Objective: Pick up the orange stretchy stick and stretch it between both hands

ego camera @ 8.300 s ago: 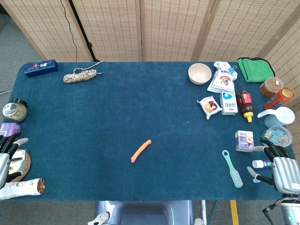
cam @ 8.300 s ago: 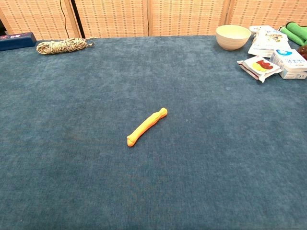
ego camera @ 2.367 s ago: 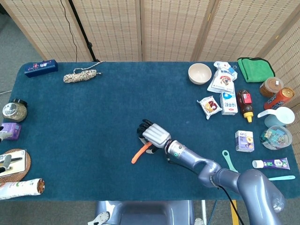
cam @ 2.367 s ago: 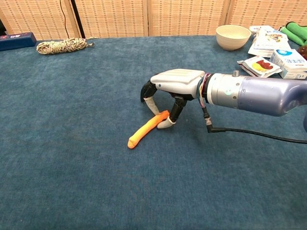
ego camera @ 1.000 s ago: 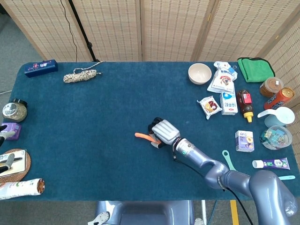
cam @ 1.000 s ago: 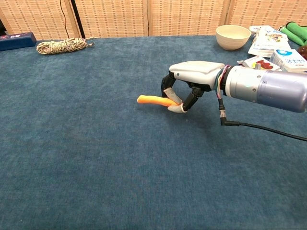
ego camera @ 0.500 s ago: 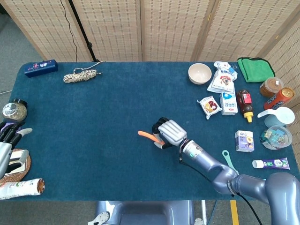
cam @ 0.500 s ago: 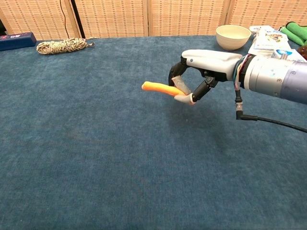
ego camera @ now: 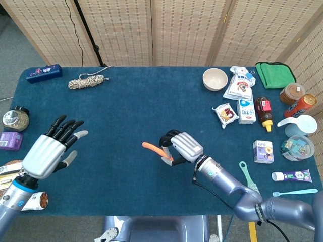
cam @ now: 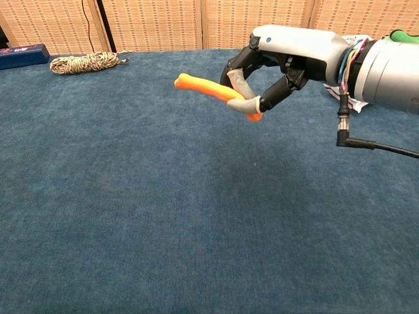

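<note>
**Orange stretchy stick held aloft, one end free**

The orange stretchy stick (cam: 213, 91) is off the blue surface (cam: 163, 216), at the upper middle of the chest view, pinched near one end by the fingers (cam: 243, 104) of the right hand (ego camera: 182, 146). The left hand (ego camera: 49, 149), at the lower left of the head view, holds nothing, with its fingers spread. A good next move, I judge, brings that hand across to close firmly on the free end before any pulling, both grips near the tips. The stick is short, smooth, slightly bent, its free end pointing toward the frame's left.
</note>
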You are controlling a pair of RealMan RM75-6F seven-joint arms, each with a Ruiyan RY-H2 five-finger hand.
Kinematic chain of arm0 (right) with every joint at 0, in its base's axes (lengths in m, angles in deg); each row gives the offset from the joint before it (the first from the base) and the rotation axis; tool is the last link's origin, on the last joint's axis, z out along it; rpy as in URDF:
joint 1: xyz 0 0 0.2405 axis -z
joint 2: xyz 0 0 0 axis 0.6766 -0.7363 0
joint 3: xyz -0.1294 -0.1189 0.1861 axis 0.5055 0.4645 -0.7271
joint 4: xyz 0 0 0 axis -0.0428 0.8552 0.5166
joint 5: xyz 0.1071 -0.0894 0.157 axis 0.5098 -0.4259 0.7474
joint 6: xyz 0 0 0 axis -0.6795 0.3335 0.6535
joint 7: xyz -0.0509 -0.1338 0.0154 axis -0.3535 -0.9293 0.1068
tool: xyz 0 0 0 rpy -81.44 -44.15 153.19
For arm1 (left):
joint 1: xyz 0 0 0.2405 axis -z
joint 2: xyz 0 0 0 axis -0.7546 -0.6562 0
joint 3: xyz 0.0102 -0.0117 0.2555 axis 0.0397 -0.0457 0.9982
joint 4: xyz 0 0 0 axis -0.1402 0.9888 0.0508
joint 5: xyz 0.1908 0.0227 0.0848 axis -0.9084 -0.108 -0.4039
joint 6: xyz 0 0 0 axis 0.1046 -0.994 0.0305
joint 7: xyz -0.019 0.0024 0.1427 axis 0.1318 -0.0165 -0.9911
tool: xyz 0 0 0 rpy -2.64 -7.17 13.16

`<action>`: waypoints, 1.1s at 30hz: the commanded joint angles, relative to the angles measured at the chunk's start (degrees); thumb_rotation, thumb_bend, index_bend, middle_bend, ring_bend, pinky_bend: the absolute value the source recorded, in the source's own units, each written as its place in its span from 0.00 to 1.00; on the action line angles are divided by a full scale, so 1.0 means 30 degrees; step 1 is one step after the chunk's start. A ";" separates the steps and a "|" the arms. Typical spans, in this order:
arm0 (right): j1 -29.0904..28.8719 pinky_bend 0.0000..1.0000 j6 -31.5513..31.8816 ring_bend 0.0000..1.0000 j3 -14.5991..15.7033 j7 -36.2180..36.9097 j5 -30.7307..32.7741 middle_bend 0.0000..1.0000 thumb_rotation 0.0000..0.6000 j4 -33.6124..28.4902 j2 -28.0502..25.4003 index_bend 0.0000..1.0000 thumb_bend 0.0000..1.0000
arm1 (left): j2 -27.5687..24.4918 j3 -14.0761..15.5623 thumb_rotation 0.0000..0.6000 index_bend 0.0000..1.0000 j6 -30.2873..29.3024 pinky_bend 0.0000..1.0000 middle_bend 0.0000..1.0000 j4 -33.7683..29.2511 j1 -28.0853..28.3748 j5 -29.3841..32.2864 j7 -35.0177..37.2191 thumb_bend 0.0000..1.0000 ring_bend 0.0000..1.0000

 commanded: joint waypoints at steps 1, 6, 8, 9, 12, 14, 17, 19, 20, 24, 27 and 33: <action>0.0190 0.19 -0.0025 0.31 -0.0352 -0.0187 0.0531 0.39 1.00 -0.0782 -0.0357 0.69 0.47 | 0.0559 -0.0260 1.00 0.24 0.0452 0.05 0.13 0.0303 0.0595 -0.0112 -0.0093 0.39 0.12; 0.0368 0.19 -0.0068 0.31 -0.0628 -0.0212 0.1082 0.39 1.00 -0.1562 -0.0611 0.69 0.47 | 0.1241 -0.0513 1.00 0.24 0.1135 0.04 0.13 0.0581 0.1539 -0.0135 0.0046 0.39 0.10; 0.0443 0.19 -0.0070 0.31 -0.0746 -0.0148 0.1289 0.39 1.00 -0.1788 -0.0665 0.69 0.47 | 0.1504 -0.0525 1.00 0.25 0.1309 0.04 0.13 0.0748 0.1832 -0.0241 0.0048 0.39 0.10; 0.0485 0.19 -0.0053 0.31 -0.0812 -0.0094 0.1381 0.39 1.00 -0.1888 -0.0687 0.69 0.47 | 0.1634 -0.0523 1.00 0.25 0.1407 0.04 0.12 0.0843 0.1967 -0.0264 0.0016 0.39 0.10; 0.0642 0.19 -0.0024 0.31 -0.1056 0.0227 0.1743 0.39 1.00 -0.2367 -0.0791 0.69 0.47 | 0.2284 -0.0580 1.00 0.26 0.1819 0.04 0.12 0.1233 0.2489 -0.0141 -0.0170 0.39 0.10; 0.0688 0.19 -0.0040 0.31 -0.1166 0.0295 0.1881 0.39 1.00 -0.2586 -0.0824 0.69 0.47 | 0.2636 -0.0639 1.00 0.27 0.1872 0.04 0.12 0.1414 0.2700 -0.0045 -0.0263 0.39 0.09; 0.0742 0.19 -0.0067 0.31 -0.1257 0.0348 0.1981 0.39 1.00 -0.2829 -0.0849 0.69 0.47 | 0.3040 -0.0693 1.00 0.28 0.1889 0.04 0.12 0.1628 0.2917 0.0089 -0.0421 0.39 0.09; 0.0782 0.19 -0.0039 0.31 -0.1296 0.0317 0.1997 0.39 1.00 -0.2963 -0.0852 0.69 0.47 | 0.3314 -0.0754 1.00 0.29 0.1943 0.04 0.12 0.1754 0.3083 0.0226 -0.0510 0.39 0.09; 0.0813 0.19 -0.0012 0.31 -0.1316 0.0314 0.2007 0.39 1.00 -0.3055 -0.0844 0.69 0.47 | 0.3485 -0.0800 1.00 0.29 0.1977 0.04 0.12 0.1820 0.3187 0.0324 -0.0563 0.39 0.09; 0.0906 0.19 0.0086 0.31 -0.1355 0.0215 0.1989 0.39 1.00 -0.3329 -0.0816 0.69 0.47 | 0.3908 -0.0889 1.00 0.29 0.2266 0.04 0.12 0.1891 0.3556 0.0673 -0.0704 0.39 0.09; 0.0975 0.19 0.0121 0.31 -0.1399 0.0236 0.2026 0.39 1.00 -0.3576 -0.0784 0.69 0.47 | 0.4281 -0.0975 1.00 0.31 0.2393 0.04 0.12 0.1939 0.3853 0.0811 -0.0934 0.39 0.09; 0.1112 0.19 0.0261 0.31 -0.1526 0.0234 0.2126 0.39 1.00 -0.4126 -0.0614 0.69 0.48 | 0.5427 -0.1160 1.00 0.31 0.2881 0.04 0.12 0.2122 0.4637 0.1346 -0.1210 0.39 0.09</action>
